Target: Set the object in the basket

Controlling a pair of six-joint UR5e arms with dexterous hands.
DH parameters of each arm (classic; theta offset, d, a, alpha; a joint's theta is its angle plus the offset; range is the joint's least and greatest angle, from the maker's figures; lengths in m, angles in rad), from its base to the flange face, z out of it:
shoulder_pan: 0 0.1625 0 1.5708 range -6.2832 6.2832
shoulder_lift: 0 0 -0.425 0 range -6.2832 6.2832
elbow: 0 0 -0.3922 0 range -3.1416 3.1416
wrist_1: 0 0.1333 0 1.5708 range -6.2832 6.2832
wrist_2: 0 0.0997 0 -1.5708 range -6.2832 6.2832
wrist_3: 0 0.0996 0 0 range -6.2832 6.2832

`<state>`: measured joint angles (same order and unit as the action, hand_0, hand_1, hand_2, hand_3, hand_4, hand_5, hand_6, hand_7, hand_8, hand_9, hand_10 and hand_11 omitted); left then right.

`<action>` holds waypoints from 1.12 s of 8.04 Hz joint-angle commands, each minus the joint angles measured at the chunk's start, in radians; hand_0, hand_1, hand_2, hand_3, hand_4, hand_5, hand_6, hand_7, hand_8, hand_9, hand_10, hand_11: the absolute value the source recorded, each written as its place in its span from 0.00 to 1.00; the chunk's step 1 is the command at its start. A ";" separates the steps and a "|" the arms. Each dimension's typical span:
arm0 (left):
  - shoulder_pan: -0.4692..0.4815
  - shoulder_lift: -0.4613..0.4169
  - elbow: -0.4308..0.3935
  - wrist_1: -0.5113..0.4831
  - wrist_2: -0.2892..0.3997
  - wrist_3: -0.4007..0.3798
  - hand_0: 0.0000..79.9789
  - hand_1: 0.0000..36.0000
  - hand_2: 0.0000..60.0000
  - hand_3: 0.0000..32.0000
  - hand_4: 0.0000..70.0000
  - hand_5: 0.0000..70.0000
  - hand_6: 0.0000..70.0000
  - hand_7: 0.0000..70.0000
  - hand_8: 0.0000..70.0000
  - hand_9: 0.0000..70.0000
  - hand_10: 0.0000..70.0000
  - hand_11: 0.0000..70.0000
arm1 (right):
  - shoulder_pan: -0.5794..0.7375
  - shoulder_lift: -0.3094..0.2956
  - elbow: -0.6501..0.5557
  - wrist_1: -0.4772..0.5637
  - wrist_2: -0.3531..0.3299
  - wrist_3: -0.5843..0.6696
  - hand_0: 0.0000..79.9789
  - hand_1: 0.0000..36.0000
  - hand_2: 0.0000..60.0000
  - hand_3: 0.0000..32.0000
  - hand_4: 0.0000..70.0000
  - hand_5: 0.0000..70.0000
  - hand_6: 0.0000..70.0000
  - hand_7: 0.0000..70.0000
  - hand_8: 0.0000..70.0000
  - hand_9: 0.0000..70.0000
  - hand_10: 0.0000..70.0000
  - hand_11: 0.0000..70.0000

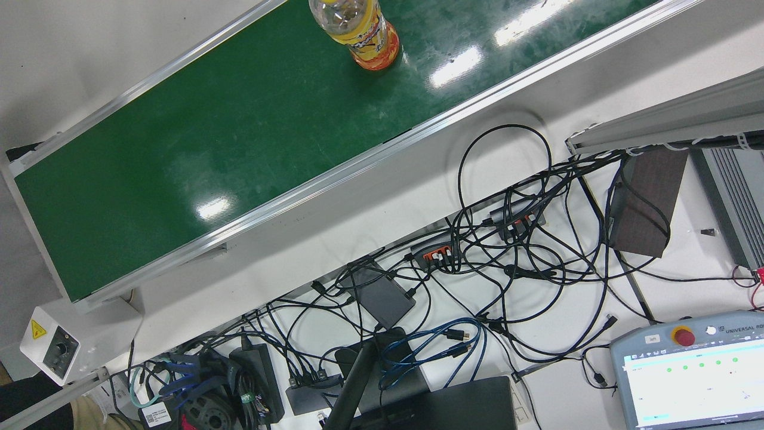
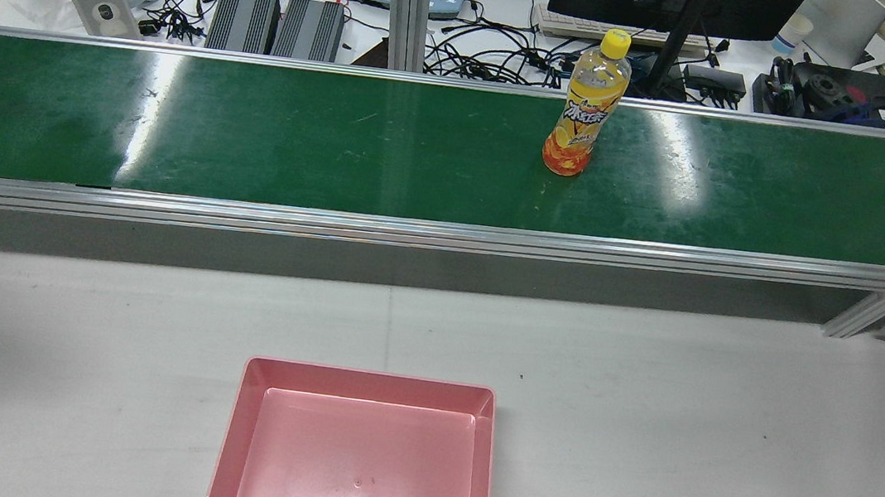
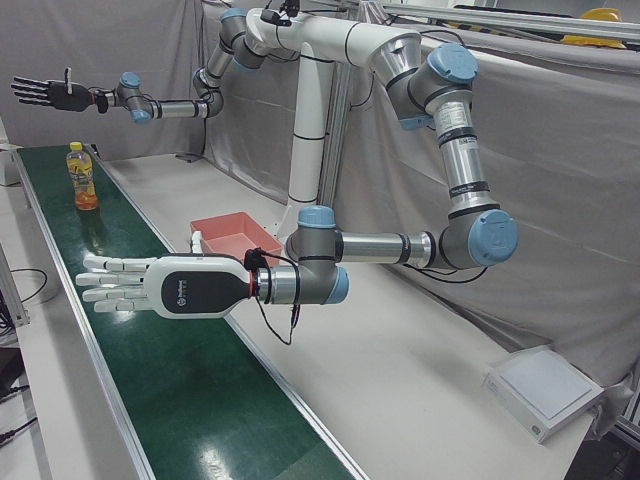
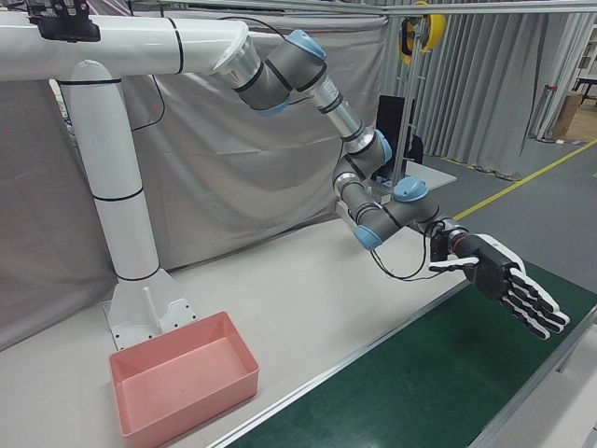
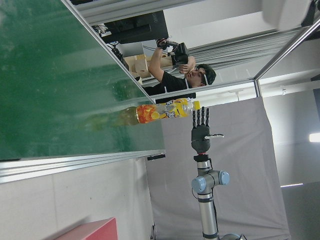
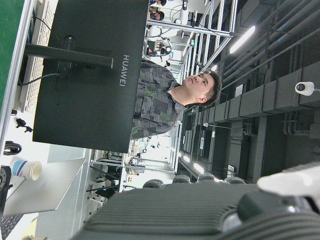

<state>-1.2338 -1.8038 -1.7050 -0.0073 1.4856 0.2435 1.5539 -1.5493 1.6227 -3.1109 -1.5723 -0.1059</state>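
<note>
While neither hand holds anything, the long green belt [image 2: 338,145] runs left to right across the far side of the station, with the white table [image 2: 679,442] on its near side. The pink basket [image 2: 370,376] sits empty at the table's near edge, a little left of centre.

The left hand [image 3: 150,285] hovers flat over the left stretch of the belt with its fingers spread and straight. The right hand [image 4: 504,280] is also spread wide, raised over the right end, well apart from the bottle [image 2: 586,106].

That bottle stands upright on the belt, right of centre and toward the far rail, well apart from the basket. It is a plastic drink bottle with a yellow cap, and it looks mostly empty, with orange liquid only low down. I judge it fairly light, with thin walls that give a little under a squeeze. The glossy label is probably slippery.

Being tall and narrow, it will likely tip if nudged near the cap. The best hold seems to be a wrap around the labelled middle, fingers on one side and thumb opposite.
</note>
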 commanded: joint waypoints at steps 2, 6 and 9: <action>0.050 0.004 -0.036 0.053 -0.079 0.002 0.80 0.30 0.00 0.00 0.00 0.15 0.00 0.01 0.00 0.00 0.01 0.05 | 0.000 0.000 0.000 0.000 0.000 0.000 0.00 0.00 0.00 0.00 0.00 0.00 0.00 0.00 0.00 0.00 0.00 0.00; 0.050 0.004 -0.041 0.056 -0.076 -0.003 0.83 0.33 0.00 0.00 0.00 0.19 0.00 0.01 0.00 0.00 0.02 0.06 | 0.000 0.000 0.000 0.000 0.000 0.000 0.00 0.00 0.00 0.00 0.00 0.00 0.00 0.00 0.00 0.00 0.00 0.00; 0.050 0.003 -0.042 0.056 -0.076 -0.006 0.82 0.32 0.00 0.00 0.00 0.20 0.00 0.02 0.00 0.00 0.02 0.06 | 0.000 0.000 0.000 0.000 0.000 0.000 0.00 0.00 0.00 0.00 0.00 0.00 0.00 0.00 0.00 0.00 0.00 0.00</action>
<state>-1.1843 -1.7994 -1.7465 0.0489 1.4097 0.2403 1.5539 -1.5493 1.6229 -3.1109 -1.5723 -0.1058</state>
